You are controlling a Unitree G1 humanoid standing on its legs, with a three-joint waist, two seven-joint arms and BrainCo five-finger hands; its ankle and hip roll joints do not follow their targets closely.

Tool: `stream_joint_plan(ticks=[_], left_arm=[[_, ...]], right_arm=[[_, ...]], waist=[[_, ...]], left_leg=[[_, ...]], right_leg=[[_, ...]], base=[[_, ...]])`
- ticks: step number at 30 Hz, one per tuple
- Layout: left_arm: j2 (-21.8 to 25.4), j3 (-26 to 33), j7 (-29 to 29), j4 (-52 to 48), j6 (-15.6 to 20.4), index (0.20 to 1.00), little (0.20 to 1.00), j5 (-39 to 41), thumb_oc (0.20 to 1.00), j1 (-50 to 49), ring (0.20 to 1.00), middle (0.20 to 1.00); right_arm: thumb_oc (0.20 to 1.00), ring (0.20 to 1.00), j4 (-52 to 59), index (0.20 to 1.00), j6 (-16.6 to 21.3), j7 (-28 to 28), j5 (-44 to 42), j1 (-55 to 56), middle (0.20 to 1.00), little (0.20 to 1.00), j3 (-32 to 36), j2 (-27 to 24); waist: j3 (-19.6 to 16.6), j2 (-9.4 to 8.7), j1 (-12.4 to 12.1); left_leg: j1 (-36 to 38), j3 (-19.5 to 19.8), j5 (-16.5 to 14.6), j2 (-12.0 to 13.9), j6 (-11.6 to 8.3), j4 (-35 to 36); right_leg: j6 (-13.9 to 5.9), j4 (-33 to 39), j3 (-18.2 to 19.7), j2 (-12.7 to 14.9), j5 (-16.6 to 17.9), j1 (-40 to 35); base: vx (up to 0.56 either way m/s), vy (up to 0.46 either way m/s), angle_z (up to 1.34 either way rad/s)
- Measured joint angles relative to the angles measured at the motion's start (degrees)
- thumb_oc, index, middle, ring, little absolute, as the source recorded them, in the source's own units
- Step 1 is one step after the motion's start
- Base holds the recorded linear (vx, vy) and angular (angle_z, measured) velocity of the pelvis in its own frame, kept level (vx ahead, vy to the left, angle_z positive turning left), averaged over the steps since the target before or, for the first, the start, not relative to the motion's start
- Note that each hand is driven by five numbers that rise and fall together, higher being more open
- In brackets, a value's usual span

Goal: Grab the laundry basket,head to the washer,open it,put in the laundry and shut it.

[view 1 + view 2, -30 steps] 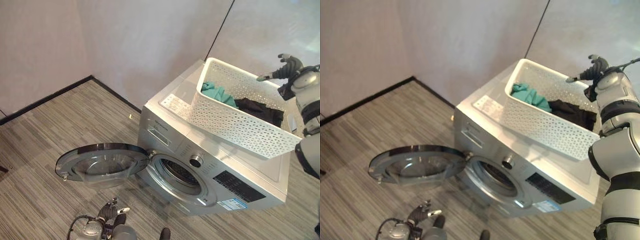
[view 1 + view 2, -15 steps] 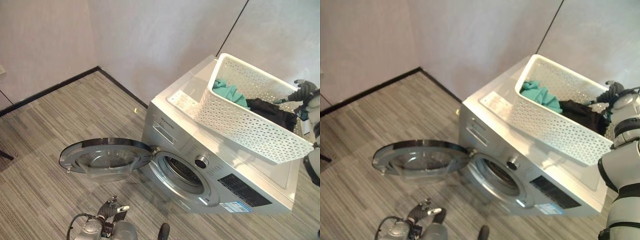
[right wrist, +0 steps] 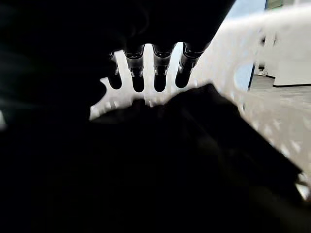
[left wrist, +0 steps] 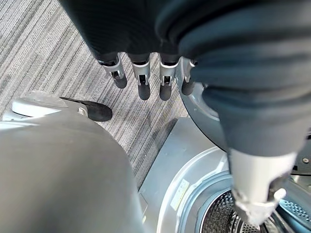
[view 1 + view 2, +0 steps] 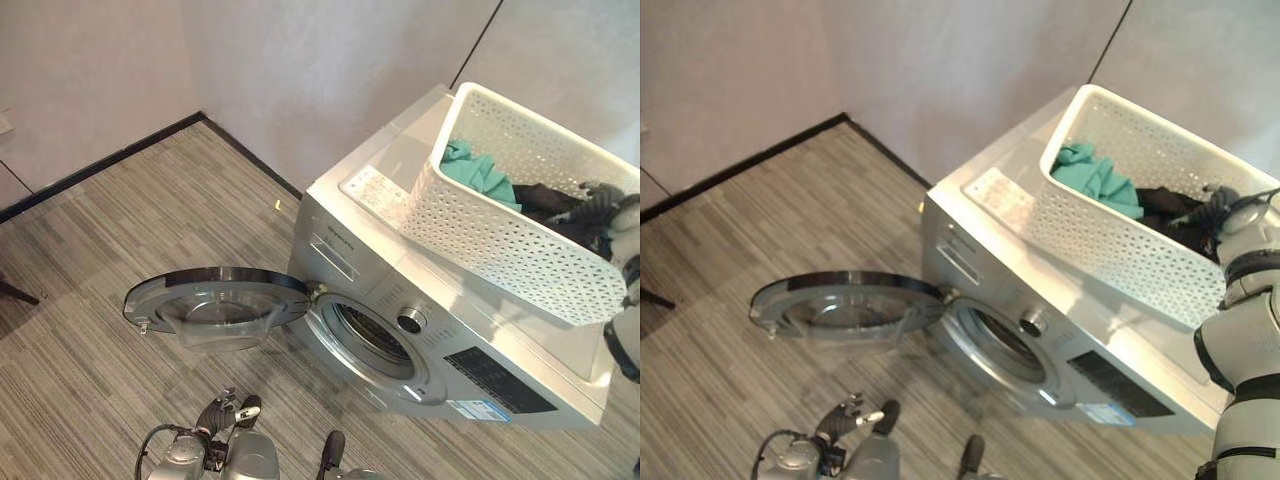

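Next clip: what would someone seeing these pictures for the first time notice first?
Probably the white laundry basket standing on top of the silver washer, with a teal garment and dark clothes inside. The washer's round door hangs wide open over the striped floor. The right hand reaches into the basket above the dark clothes.

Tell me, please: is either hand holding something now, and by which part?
Nothing is held. The right hand reaches into the white basket over the black garment, fingers straight, not closed on it. The left hand hangs open in front of the washer.
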State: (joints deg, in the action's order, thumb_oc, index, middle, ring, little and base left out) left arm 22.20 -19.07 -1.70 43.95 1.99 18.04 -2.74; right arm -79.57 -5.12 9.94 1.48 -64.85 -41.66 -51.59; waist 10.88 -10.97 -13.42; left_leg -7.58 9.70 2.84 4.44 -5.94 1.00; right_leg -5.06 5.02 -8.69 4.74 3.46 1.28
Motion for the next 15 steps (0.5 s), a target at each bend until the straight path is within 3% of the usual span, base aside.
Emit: stream_joint_plan(ticks=[6, 12, 13, 14, 15], left_arm=[[0.49, 0.07, 0.01, -0.39, -0.03, 1.0, 1.0, 1.85, 1.0, 1.67, 1.0, 1.0], [0.71, 0.19, -0.04, -0.62, -0.05, 1.0, 1.0, 2.22, 1.0, 0.88, 1.0, 1.0], [0.7, 0.16, -0.13, -0.54, -0.06, 1.0, 1.0, 2.19, 1.0, 0.89, 1.0, 1.0], [0.71, 0.15, -0.21, -0.54, -0.06, 1.0, 1.0, 2.19, 1.0, 0.89, 1.0, 1.0], [0.72, 0.15, -0.25, -0.55, -0.08, 1.0, 1.0, 2.18, 1.0, 0.92, 1.0, 1.0]], right_arm=[[1.0, 1.0, -0.08, 1.0, 0.15, 1.86, 1.6, 0.61, 1.0, 1.0, 1.87, -3.41], [1.0, 1.0, 0.71, 1.0, 0.29, 2.9, 1.59, 1.36, 1.0, 1.0, 3.87, -6.41], [0.438, 0.438, 1.06, 0.438, 0.28, 3.08, 1.58, 1.82, 0.438, 0.438, 3.87, -6.85], [0.2, 0.2, 1.48, 0.2, 0.28, 3.43, 1.57, 2.16, 0.2, 0.2, 3.88, -6.99], [0.2, 0.2, 1.73, 0.2, 0.27, 3.95, 1.53, 2.33, 0.2, 0.2, 3.91, -7.03]], waist=[[2.3, -1.06, -0.62], [2.83, -0.59, -1.01], [2.81, -0.62, -1.01], [2.86, -0.54, -1.01], [2.91, -0.47, -0.99]], left_leg=[[-3.12, 0.88, 0.2, -0.14, -0.35, -0.82], [-4.62, 0.98, 0.51, -0.4, -0.56, -0.76], [-4.67, 1.06, 0.52, -0.42, -0.56, -0.77], [-4.65, 1.09, 0.51, -0.43, -0.57, -0.77], [-4.64, 1.09, 0.51, -0.42, -0.56, -0.78]], right_leg=[[0.14, 0.47, -1.23, 0.03, -0.06, 2.15], [0.06, 0.47, -1.29, 0.28, 0.17, 3.58], [0.07, 0.46, -1.36, 0.27, 0.18, 3.58], [0.08, 0.46, -1.38, 0.27, 0.16, 3.56], [0.08, 0.46, -1.38, 0.26, 0.16, 3.54]], base=[[-0.03, -0.018, 0.09], [0.0, -0.001, 0.01], [0.0, 0.0, 0.0], [0.0, 0.0, 0.0], [0.0, 0.0, 0.0]])
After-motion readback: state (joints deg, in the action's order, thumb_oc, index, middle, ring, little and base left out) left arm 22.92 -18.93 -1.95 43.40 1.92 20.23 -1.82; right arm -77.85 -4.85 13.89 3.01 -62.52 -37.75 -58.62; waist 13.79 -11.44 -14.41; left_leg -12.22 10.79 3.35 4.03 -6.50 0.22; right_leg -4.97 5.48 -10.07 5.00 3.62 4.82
